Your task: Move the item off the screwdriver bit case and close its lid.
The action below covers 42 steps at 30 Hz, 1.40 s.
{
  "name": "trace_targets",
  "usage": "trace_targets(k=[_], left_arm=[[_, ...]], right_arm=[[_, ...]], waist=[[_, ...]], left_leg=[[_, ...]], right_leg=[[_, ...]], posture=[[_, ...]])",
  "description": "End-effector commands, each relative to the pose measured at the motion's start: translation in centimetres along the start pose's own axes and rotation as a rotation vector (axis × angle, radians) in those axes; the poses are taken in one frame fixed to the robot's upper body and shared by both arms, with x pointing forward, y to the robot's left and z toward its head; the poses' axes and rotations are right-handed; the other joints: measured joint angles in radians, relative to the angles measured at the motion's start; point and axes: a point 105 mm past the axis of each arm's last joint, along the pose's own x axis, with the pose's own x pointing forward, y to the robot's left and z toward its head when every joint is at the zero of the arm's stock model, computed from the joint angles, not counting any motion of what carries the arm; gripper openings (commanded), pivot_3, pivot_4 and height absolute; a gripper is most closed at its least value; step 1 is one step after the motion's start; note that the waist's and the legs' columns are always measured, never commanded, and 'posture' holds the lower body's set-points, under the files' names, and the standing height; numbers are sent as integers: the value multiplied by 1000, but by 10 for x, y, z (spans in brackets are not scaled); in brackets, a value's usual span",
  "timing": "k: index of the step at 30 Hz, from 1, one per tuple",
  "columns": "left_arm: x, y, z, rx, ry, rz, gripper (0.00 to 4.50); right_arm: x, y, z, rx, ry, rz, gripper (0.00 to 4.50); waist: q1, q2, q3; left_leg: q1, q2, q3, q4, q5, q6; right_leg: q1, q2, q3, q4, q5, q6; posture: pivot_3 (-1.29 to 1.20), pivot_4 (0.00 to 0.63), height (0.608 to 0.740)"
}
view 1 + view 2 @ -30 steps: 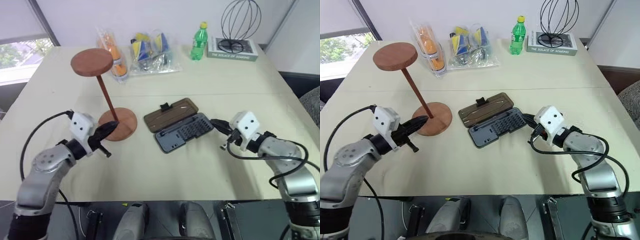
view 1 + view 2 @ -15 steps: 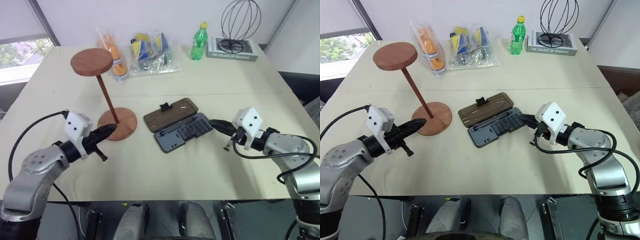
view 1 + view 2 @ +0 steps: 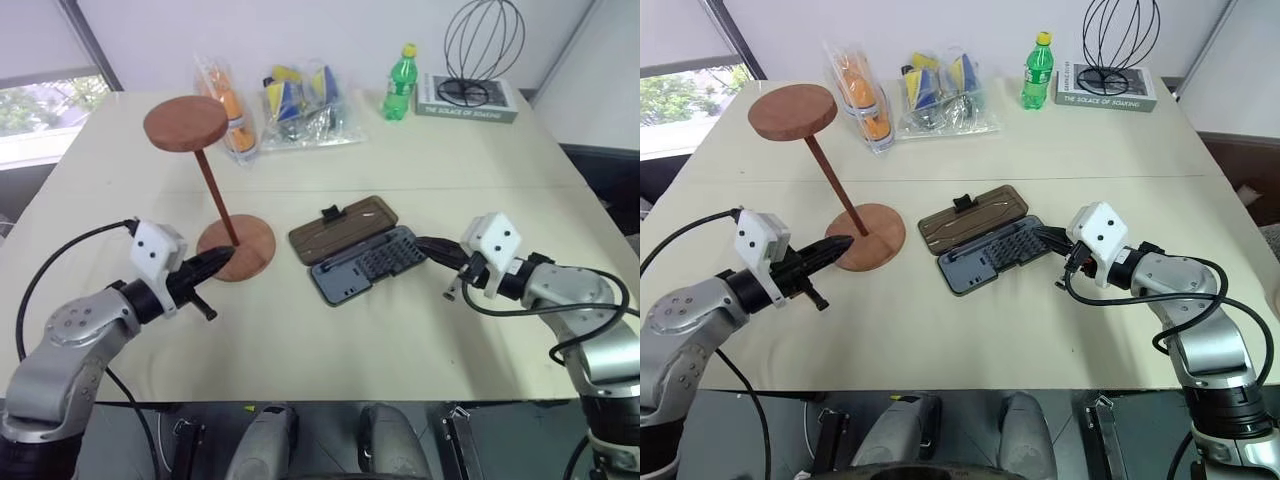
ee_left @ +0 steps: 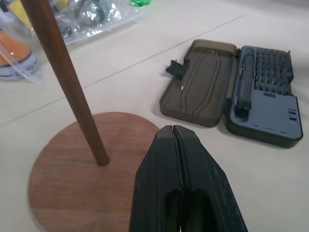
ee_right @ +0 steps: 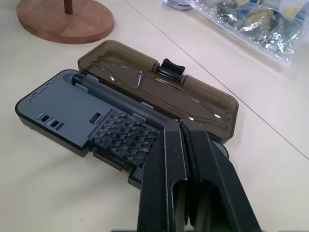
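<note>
Bare surface (image 3: 330, 340) lies open in front of the screwdriver bit case (image 3: 370, 263). The wooden stand (image 3: 236, 248) sits just beside the open lid (image 3: 343, 228) on its left, its slanted rod leaning away. Snack bags (image 3: 300, 105) and a bottle (image 3: 398, 84) crowd the far edge.

Reddish-brown wooden stand (image 3: 235, 249); dark grey case tray (image 3: 367, 265) with a smoked-brown lid (image 3: 343, 228) and black latch tab (image 3: 329, 213). Green bottle (image 3: 398, 84), yellow cap. Black wire sculpture (image 3: 482, 50). Cream table (image 3: 420, 170).
</note>
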Motion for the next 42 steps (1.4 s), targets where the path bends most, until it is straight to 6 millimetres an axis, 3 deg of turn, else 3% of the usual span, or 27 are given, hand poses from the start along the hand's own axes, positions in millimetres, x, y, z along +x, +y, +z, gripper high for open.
trace_targets(k=[1, 3, 10, 11, 17, 26, 34, 36, 38, 42], left_arm=[[1, 5, 7, 33, -32, 37, 243], [1, 10, 5, 19, -36, 67, 884], [1, 21, -8, 29, -37, 164, 4319], [2, 22, -9, 24, -42, 174, 4420], [9, 33, -7, -10, -102, 242, 4420], [41, 52, 11, 8, -189, 287, 4420], [70, 62, 2, 56, -162, 306, 4420], [73, 62, 3, 53, -170, 300, 3910], [76, 61, 4, 48, -180, 292, 3121], [77, 59, 5, 42, -193, 276, 1148]], right_arm=[[0, -2, 10, -34, -36, -11, 1], [1, -1, 10, -35, -36, -10, 0], [3, 0, 9, -39, -37, -8, 0], [3, 0, 9, -41, -37, -8, 0], [4, -4, 11, -58, -38, -25, 0], [5, -6, 13, -73, -39, -43, 0], [3, -5, 11, -90, -23, -76, 0], [3, -3, 11, -92, -21, -77, 0], [2, -3, 11, -91, -20, -80, 0], [3, -1, 8, -89, -14, -82, 0]], waist=[[5, 0, 0], [6, 0, 0], [6, 0, 0], [6, 0, 0], [6, 0, 0], [6, -1, 0], [5, -1, 1], [5, -1, 1], [6, -1, 1], [4, -1, 1]], left_leg=[[0, 0, 0, 0, 0, 0], [0, 0, 1, 0, 0, 0], [0, 0, 3, 0, 0, 0], [0, 0, 3, 0, 0, 0], [0, 0, 3, 0, 0, 0], [0, 0, 4, 0, 0, 0], [0, 0, 5, 0, 0, 0], [0, 0, 5, 0, 0, 0], [0, 0, 5, 1, 0, -1], [0, 0, 5, 1, 0, -1]], right_leg=[[0, 0, 0, 0, 0, 0], [0, 0, 1, 0, 0, 0], [-1, 0, 2, 0, 0, 0], [-1, 0, 2, 0, 0, 0], [-1, 0, 2, 0, 0, 0], [-1, 1, 2, 0, 1, 0], [-1, 1, 3, 0, 1, 0], [-1, 1, 3, 0, 1, 0], [-1, 1, 3, 0, 1, 0], [-1, 1, 3, 0, 1, 0]], posture=[[0, 150, 740], [0, 150, 740], [0, 150, 740], [0, 150, 740], [0, 150, 740], [0, 150, 740], [0, 150, 740], [0, 150, 740], [0, 150, 740], [0, 150, 740]])
